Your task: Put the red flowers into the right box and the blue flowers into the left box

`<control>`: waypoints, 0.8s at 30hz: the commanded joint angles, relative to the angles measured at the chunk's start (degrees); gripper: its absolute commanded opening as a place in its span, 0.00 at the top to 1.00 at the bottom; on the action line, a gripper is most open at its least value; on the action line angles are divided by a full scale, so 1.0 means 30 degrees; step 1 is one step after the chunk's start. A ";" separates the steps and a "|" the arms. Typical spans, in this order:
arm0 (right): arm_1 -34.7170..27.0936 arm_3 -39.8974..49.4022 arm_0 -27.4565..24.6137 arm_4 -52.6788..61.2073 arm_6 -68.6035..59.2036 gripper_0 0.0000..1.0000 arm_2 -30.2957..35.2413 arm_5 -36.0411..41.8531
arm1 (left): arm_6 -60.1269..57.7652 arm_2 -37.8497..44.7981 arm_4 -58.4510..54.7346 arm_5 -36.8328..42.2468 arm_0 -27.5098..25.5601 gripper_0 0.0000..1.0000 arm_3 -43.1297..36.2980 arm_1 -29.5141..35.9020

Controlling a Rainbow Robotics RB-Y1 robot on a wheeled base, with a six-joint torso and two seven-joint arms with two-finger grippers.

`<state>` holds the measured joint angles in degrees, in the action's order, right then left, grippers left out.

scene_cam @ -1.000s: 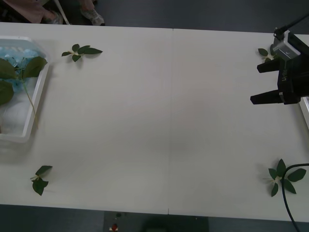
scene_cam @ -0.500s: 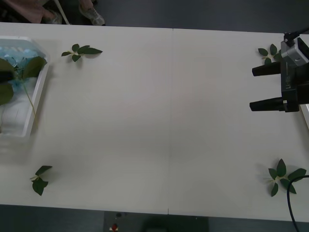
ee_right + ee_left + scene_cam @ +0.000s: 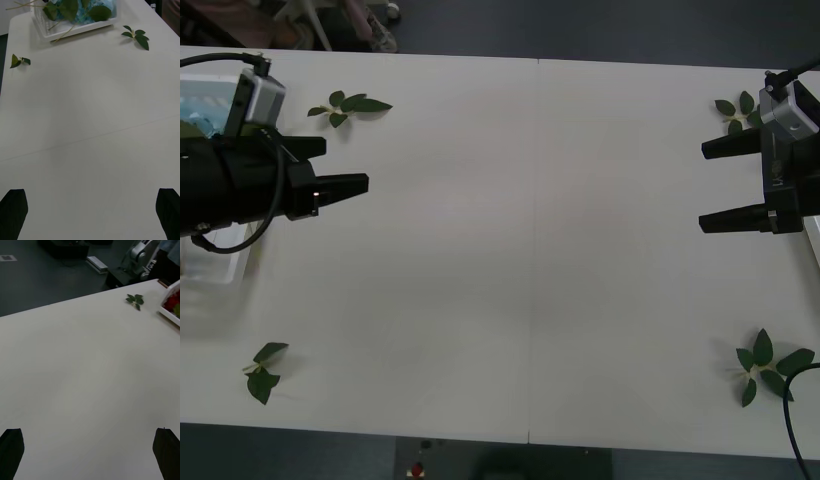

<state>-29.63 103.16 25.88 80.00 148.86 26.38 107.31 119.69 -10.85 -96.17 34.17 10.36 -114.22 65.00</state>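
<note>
The left box (image 3: 63, 33), a slotted white basket, holds the blue flowers (image 3: 84, 18) under large green leaves. In the front view my left arm covers most of that box (image 3: 215, 272). My left gripper (image 3: 346, 165) hangs open over the table just right of it, holding nothing. The red flowers (image 3: 171, 302) lie inside the right box (image 3: 168, 315), whose white rim shows at the table's right end. My right gripper (image 3: 702, 186) is open and empty beside that end, pointing left.
Loose green leaf sprigs lie at the far left (image 3: 350, 104), near left (image 3: 262, 368), far right (image 3: 738, 108) and near right (image 3: 770, 364). The table's front edge (image 3: 530, 438) runs along the bottom.
My left arm has swung in from the left edge and now covers the basket. The right gripper turned slightly and its fingers stayed wide open.
</note>
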 commanded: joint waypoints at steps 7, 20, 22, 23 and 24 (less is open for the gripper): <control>-0.0405 0.0652 -0.0043 0.0140 0.0506 0.00 0.0229 -0.0203 | 0.0446 0.0570 -0.1166 0.0826 0.0620 0.00 -0.3852 0.0365; -0.0405 0.0652 -0.0043 0.0140 0.0506 0.00 0.0229 -0.0203 | 0.0622 -0.2829 -0.0638 0.0152 0.1821 0.00 -0.4584 0.0160; -0.0405 0.0652 -0.0043 0.0140 0.0506 0.00 0.0229 -0.0203 | 0.0651 -0.3122 -0.0433 0.0152 0.1938 0.00 -0.4526 -0.0045; -0.0405 0.0652 -0.0043 0.0140 0.0506 0.00 0.0229 -0.0203 | 0.0651 -0.3180 -0.0345 0.0152 0.1997 0.00 -0.4526 -0.0133; -0.0405 0.0652 -0.0043 0.0140 0.0506 0.00 0.0229 -0.0203 | 0.0651 -0.3180 -0.0228 0.0152 0.1997 0.00 -0.4526 -0.0163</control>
<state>-29.63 103.17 25.88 80.00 148.86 26.39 107.31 119.93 -21.56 -97.51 34.95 15.24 -127.23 65.23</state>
